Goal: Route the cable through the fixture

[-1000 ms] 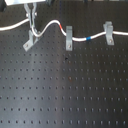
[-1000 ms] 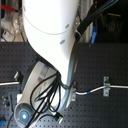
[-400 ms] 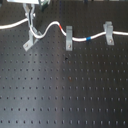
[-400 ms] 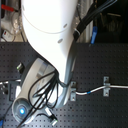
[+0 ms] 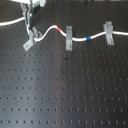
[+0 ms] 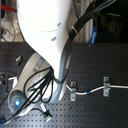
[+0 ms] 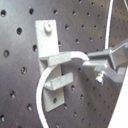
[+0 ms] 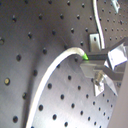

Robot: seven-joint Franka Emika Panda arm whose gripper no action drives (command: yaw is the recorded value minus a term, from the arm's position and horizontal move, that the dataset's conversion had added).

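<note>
Black perforated counter point(image 5: 65, 95) | hand point(image 7: 95, 64) clamped on thin white cable point(image 7: 47, 80) | grey two-pronged metal fixture point(image 7: 52, 70) just beside fingertips, cable lying between prongs | routing judged nearly done, release remaining.

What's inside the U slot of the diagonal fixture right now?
In the first wrist view the cable curves between the fixture's two prongs, held by the end effector. In the first exterior view the end effector covers the slot, so seating depth can't be confirmed.
</note>
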